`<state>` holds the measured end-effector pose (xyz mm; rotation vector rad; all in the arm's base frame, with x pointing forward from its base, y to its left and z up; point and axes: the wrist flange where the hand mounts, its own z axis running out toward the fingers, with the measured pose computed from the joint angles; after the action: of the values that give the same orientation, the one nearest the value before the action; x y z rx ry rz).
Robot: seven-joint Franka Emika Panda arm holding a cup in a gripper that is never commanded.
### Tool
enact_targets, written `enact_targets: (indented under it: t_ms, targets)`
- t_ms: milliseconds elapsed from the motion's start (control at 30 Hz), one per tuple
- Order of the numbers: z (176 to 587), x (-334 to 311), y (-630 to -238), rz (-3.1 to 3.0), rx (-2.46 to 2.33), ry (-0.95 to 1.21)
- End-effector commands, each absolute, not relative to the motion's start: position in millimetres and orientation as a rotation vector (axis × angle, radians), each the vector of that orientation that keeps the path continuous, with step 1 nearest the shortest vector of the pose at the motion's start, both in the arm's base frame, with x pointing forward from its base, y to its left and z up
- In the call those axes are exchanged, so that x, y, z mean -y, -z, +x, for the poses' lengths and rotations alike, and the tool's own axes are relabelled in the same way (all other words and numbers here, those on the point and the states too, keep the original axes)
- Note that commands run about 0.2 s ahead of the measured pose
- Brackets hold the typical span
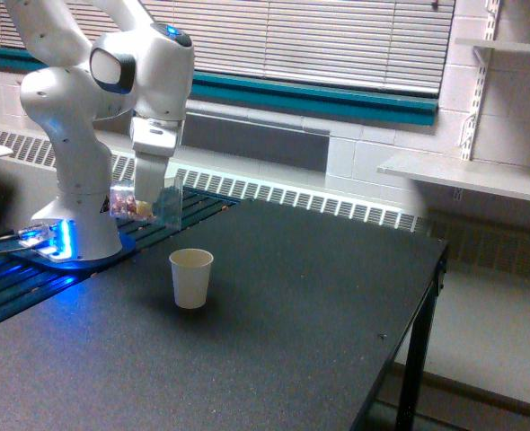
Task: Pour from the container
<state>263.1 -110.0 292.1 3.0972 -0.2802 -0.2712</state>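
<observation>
The container (pixel 163 204), a clear plastic cup, hangs in the air tipped nearly on its side, its rim toward the exterior view's right. Reddish-brown and pale bits lie at its base end. My gripper (pixel 145 190) is shut on it, fingers pointing roughly level from the white arm. The cup's rim sits above and a little left of a small white paper cup (pixel 191 277), which stands upright on the dark table (pixel 301 305). I cannot tell what is inside the paper cup.
The arm's white base (pixel 78 224) with blue lights stands at the table's back left. The table's right edge (pixel 418 323) drops off to the floor. Wall shelves (pixel 467 175) hang at the exterior view's right, and a radiator grille runs behind the table.
</observation>
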Motion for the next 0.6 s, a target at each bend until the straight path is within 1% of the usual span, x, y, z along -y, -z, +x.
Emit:
enact_targets:
  t_ms: [33, 600]
  targets:
    - [256, 98, -275, 3.094, 0.267, 0.327]
    - [257, 96, -259, 3.07, 0.238, 0.373]
